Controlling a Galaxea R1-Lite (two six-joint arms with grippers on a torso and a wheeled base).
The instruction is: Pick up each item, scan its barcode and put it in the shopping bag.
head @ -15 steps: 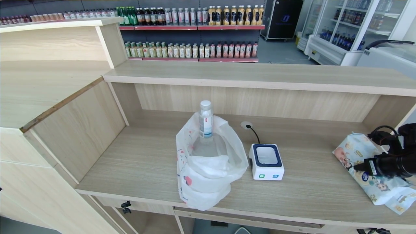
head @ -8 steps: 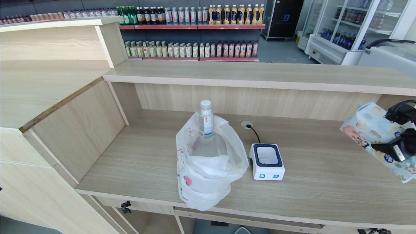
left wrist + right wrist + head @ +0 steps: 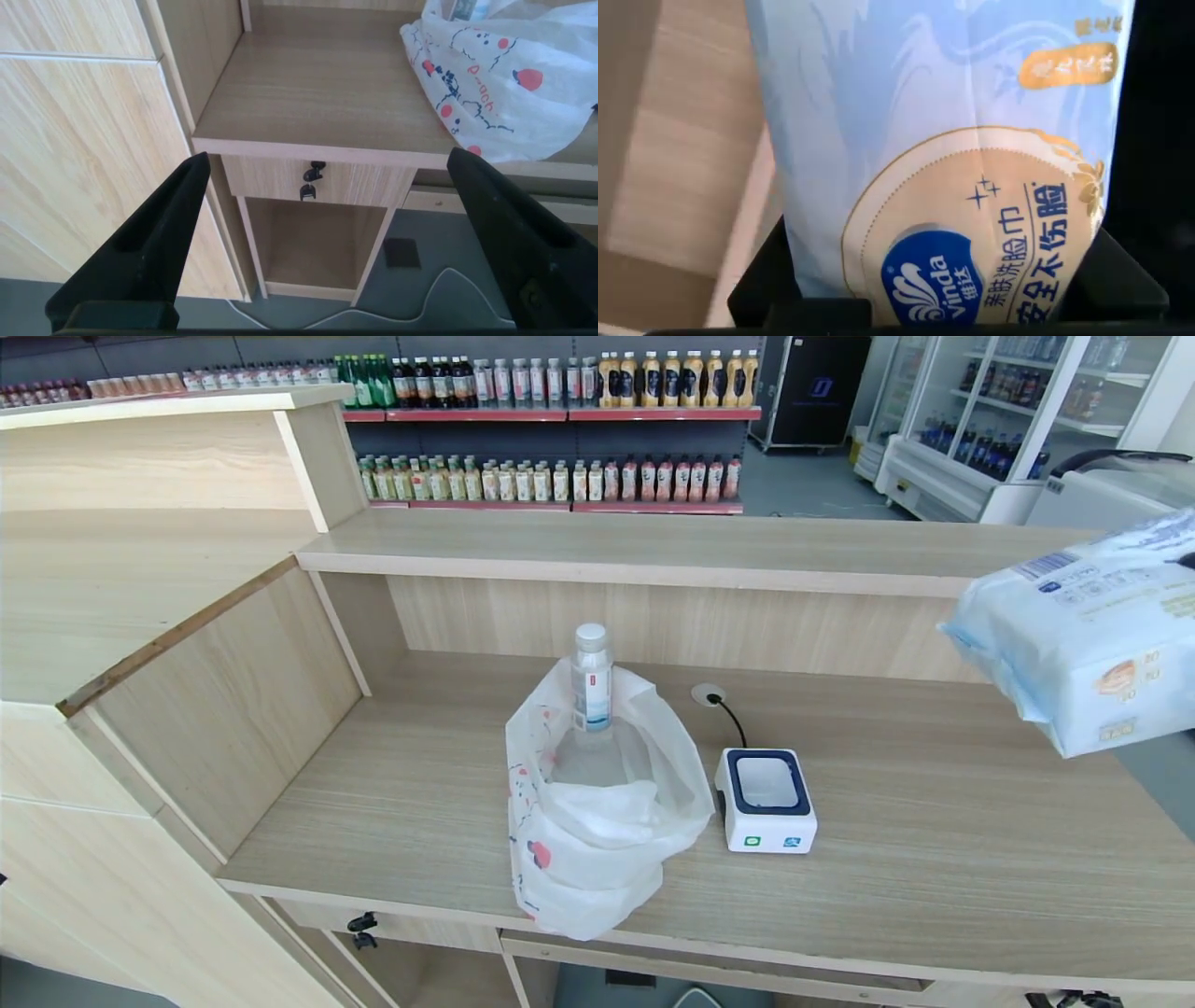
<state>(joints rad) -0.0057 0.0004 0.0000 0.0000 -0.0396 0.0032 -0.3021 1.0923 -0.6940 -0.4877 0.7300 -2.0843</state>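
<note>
Bottle (image 3: pixel 592 681) already in shopping bag (image 3: pixel 597 821), just left of scanner (image 3: pixel 766 800). Right tool (image 3: pixel 943 299) clamps tissue pack (image 3: pixel 1083 644), high and well right of scanner; scan and bagging judged outstanding. Left tool (image 3: pixel 329 159) wide, holding nothing.

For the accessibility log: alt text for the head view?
A pale blue tissue pack is in the air over the counter at far right. At centre a water bottle stands in a white shopping bag, a barcode scanner beside it.
</note>
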